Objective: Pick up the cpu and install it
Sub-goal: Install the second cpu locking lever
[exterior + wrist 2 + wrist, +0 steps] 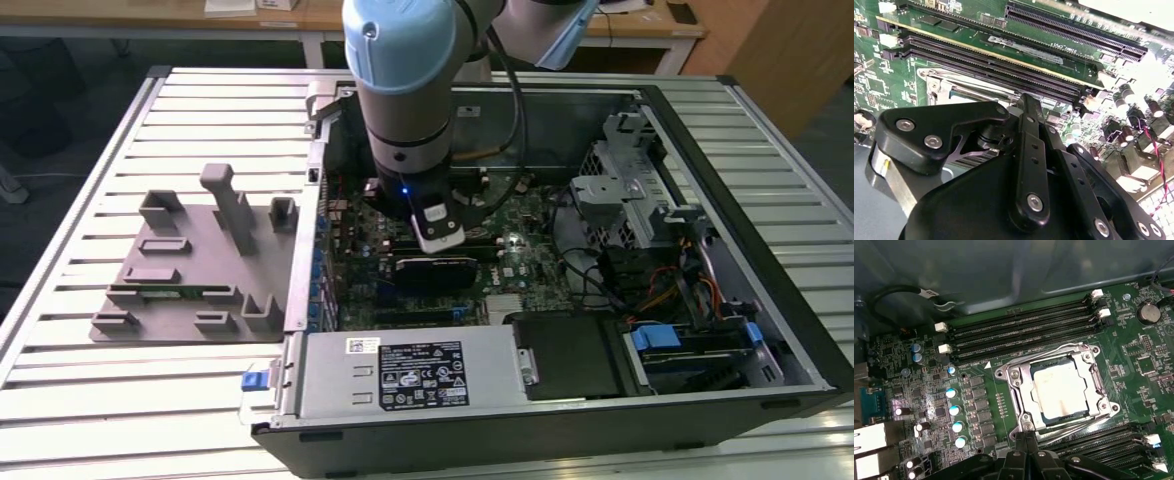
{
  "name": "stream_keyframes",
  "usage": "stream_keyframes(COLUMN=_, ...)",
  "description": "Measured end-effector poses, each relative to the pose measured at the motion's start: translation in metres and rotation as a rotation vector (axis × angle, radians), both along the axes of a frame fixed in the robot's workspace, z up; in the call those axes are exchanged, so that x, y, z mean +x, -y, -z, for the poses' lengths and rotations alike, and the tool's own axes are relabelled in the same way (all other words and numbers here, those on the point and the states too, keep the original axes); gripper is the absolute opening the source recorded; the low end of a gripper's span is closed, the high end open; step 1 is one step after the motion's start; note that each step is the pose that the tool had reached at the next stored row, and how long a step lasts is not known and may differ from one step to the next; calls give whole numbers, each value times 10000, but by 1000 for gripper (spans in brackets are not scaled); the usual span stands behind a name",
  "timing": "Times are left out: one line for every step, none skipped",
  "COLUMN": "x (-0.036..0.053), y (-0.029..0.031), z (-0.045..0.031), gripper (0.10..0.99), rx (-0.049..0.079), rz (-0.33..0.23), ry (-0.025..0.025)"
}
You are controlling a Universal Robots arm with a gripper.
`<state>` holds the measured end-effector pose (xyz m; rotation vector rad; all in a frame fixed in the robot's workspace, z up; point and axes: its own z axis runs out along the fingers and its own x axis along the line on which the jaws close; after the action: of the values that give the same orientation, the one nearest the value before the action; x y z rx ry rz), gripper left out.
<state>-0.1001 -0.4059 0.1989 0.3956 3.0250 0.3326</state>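
Silver-grey and flat, the cpu (1060,389) lies face up in the metal-framed socket (1019,390) on the green motherboard (1134,365), seen in the first wrist view. It is near enough square, so no long axis stands out; its edges sit slightly skewed against the rows of black memory slots (1024,330) beside it, and its shiny top faces the camera. A thin wire lever (1074,426) runs along one side of the frame. The gripper (1026,452) hangs just beside the socket, apart from the chip, its black fingers (1029,150) drawn close together with nothing between them. In the exterior view the arm (407,100) reaches down into the open computer case (747,330), which lies on a slatted table (80,390) beside a grey fixture tray (187,270).
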Motion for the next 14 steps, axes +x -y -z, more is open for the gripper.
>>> stream_keyframes(x=0, y=0, z=-2, gripper=106, rx=2, rz=-1, ry=1)
stream_keyframes(x=0, y=3, z=-4, gripper=106, rx=0, rz=-1, ry=0)
stream_keyframes(x=1, y=6, z=-5, gripper=106, rx=0, rz=-1, ry=0)
stream_keyframes(x=1, y=10, z=-7, gripper=106, rx=0, rz=-1, ry=0)
stream_keyframes(x=0, y=13, z=-9, gripper=106, rx=-2, rz=-1, ry=-1)
stream_keyframes(x=1, y=17, z=-11, gripper=106, rx=-2, rz=0, ry=-1)
stream_keyframes(x=0, y=19, z=-13, gripper=106, rx=-5, rz=0, ry=-1)
stream_keyframes(x=0, y=22, z=-15, gripper=106, rx=-8, rz=0, ry=-1)
stream_keyframes(x=1, y=24, z=-16, gripper=106, rx=-10, rz=0, ry=0)
stream_keyframes(x=1, y=26, z=-17, gripper=106, rx=-14, rz=0, ry=0)
stream_keyframes(x=2, y=31, z=-17, gripper=106, rx=-18, rz=-1, ry=1)
stream_keyframes(x=2, y=36, z=-18, gripper=106, rx=-22, rz=-1, ry=0)
stream_keyframes(x=3, y=42, z=-18, gripper=106, rx=-24, rz=-1, ry=0)
stream_keyframes(x=3, y=49, z=-19, gripper=106, rx=-27, rz=0, ry=-1)
